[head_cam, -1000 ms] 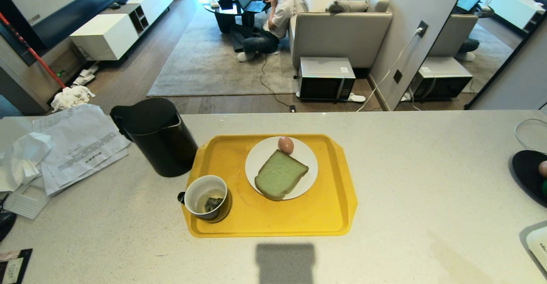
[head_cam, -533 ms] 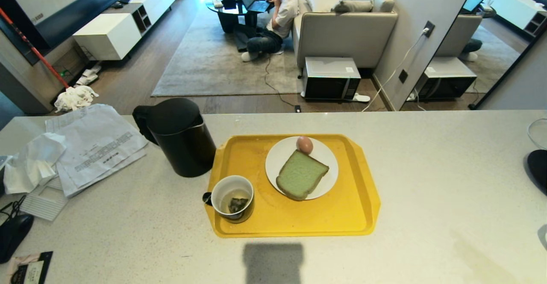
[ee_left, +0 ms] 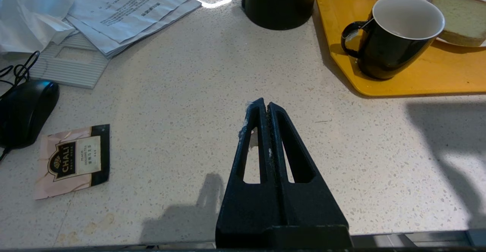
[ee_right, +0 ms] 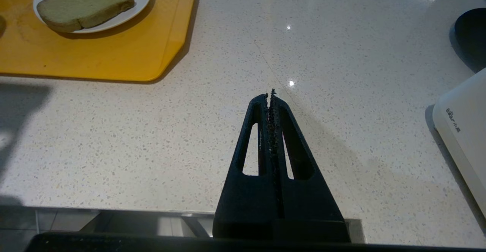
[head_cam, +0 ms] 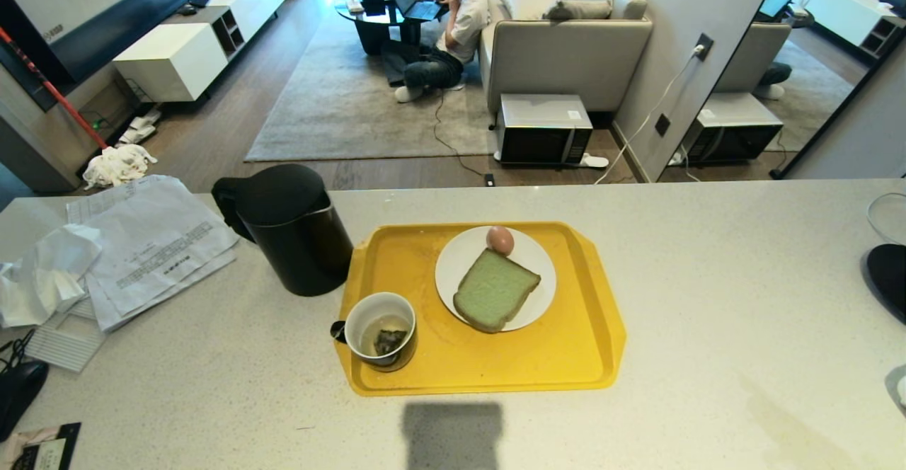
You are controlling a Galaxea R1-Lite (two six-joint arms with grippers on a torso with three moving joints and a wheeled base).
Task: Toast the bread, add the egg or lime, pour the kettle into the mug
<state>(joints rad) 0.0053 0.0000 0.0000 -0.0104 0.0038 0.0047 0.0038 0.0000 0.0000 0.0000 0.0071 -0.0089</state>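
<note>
1. Bread lying flat on white plate, on the yellow tray; pale green, no browning to be seen, so whether toasted cannot be told.
2. Egg resting on the same plate at the tray's far side, touching the bread's far edge; topping step looks done with the egg, no lime in sight.
3. Mug standing upright at the tray's near left corner, handle turned away from the plate; holds a tea bag in pale liquid, so pouring appears done.
4. Kettle upright just beside the tray's left edge, lid on, handle facing away from the tray.
5. Judged overall: at or near the end, little or nothing left to do.
6. Left gripper clenched on nothing, hanging over bare counter near-left of the tray; right gripper likewise clamped empty, near-right of the tray.
7. Further left of the tray: loose papers, a black mouse, a tea sachet.
8. Far right of the tray: a black dish and a white appliance corner.
9. Beyond the tray, past the counter: a person seated on the floor at a laptop, a microwave on the floor.
10. Nothing crowding the tray except the kettle.
</note>
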